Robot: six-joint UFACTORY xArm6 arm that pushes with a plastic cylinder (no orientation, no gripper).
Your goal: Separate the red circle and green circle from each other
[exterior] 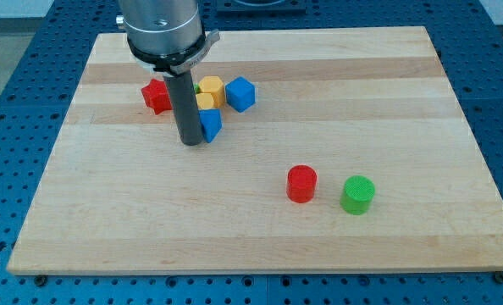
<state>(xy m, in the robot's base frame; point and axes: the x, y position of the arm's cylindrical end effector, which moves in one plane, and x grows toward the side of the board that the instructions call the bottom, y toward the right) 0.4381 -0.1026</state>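
The tool, a bare rod with no jaws, had its tip (193, 142) upper left among clustered blocks; red circle (301, 184) and green circle (357, 195) sat near each other lower right on the counter (404, 93), seemingly apart.

My tip (192, 142) rests on the wooden board (387, 93) in the view's upper left, just left of a blue block (210, 124) and touching or nearly touching it. Behind my rod sit a red block (156, 96), two yellow blocks (211, 86) (206, 102), a sliver of green and a blue cube (240, 93), bunched together. The red circle (301, 184) and green circle (357, 195) stand near each other, apart, toward the view's lower right, well away from my tip.
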